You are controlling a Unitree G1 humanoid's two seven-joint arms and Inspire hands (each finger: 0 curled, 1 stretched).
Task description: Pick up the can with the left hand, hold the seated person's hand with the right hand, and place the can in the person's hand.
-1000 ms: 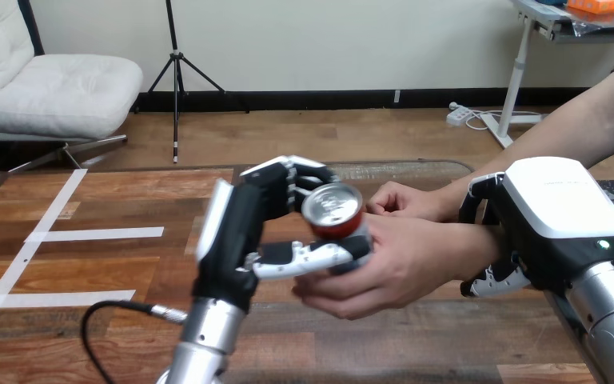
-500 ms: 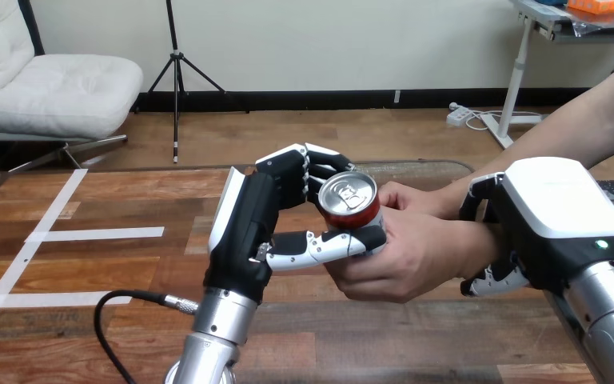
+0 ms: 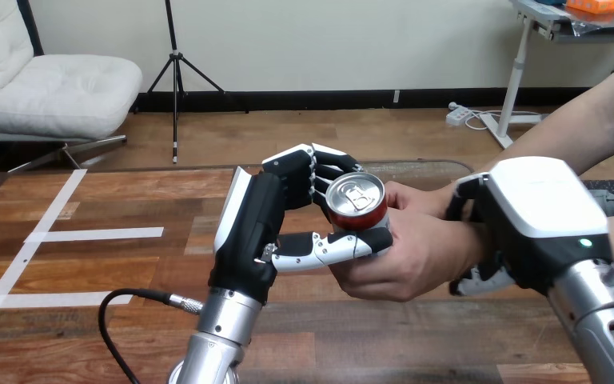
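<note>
The left hand (image 3: 260, 232) wraps its fingers and thumb round the red can (image 3: 356, 202), up above the table (image 3: 88, 264). The person's hand (image 3: 424, 256) cups the can too and hides its bottom. The right hand (image 3: 540, 212) curls round the person's wrist (image 3: 468, 240). Its white back hides most of its fingers.

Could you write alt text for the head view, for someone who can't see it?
The robot's left hand and the person's hand are both on a red can above the table. Its right hand curls round the person's wrist.
</note>
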